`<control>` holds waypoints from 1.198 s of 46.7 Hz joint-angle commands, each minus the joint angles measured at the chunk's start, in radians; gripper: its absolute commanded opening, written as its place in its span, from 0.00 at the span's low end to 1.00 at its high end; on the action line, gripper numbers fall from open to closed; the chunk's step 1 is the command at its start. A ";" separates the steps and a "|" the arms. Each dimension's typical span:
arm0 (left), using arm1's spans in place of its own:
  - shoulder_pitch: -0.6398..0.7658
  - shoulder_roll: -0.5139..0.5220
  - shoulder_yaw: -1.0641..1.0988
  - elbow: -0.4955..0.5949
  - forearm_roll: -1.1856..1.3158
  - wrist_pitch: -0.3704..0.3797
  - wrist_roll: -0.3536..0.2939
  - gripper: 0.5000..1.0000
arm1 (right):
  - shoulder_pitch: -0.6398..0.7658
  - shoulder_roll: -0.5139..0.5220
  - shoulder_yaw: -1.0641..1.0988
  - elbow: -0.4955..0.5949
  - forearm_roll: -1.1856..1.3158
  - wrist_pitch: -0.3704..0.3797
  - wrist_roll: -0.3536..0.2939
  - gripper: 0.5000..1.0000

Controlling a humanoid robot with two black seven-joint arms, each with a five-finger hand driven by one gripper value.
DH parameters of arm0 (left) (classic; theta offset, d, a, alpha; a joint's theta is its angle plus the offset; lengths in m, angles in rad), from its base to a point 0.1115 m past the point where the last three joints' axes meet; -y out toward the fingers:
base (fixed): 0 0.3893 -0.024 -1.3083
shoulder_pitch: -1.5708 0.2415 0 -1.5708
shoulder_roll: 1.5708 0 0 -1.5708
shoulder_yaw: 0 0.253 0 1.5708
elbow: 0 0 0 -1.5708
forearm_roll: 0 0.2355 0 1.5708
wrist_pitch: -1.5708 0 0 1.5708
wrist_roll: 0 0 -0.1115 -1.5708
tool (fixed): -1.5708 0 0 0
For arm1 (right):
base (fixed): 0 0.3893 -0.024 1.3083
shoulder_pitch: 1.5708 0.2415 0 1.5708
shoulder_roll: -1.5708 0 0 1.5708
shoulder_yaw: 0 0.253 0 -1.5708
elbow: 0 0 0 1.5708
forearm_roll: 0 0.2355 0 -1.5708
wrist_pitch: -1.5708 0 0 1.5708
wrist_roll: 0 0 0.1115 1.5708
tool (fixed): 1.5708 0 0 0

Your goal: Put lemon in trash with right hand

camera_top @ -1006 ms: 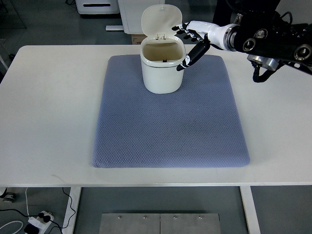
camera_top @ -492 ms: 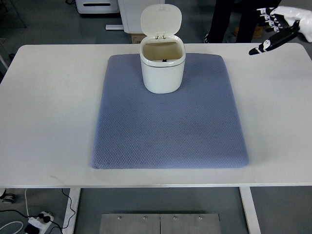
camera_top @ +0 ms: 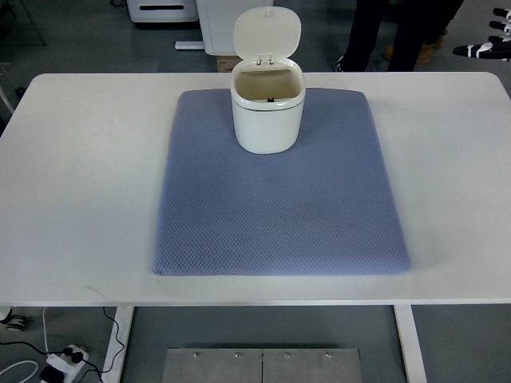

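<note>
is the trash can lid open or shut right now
Open. The lid stands tipped back behind the trash can, and the can's mouth is uncovered, showing its inner wall. No lemon shows inside, though the bottom is hidden.

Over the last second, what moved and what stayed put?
The right hand pulled away from the rim of the trash can to the picture's top right edge, holding nothing. The can, its raised lid and the blue mat stayed put.

Right hand [camera_top: 489, 44] barely in view at upper right edge, only fingertips visible.
</note>
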 commanded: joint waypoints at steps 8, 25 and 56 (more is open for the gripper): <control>0.001 0.000 0.000 0.000 0.000 0.000 0.000 1.00 | -0.107 0.142 0.196 -0.172 0.011 -0.002 -0.051 1.00; 0.001 0.000 0.000 0.000 0.000 0.000 0.000 1.00 | -0.171 0.387 0.454 -0.369 0.011 -0.010 -0.034 1.00; -0.001 0.000 0.000 0.000 0.000 0.000 0.000 1.00 | -0.211 0.444 0.603 -0.370 0.097 -0.011 0.038 1.00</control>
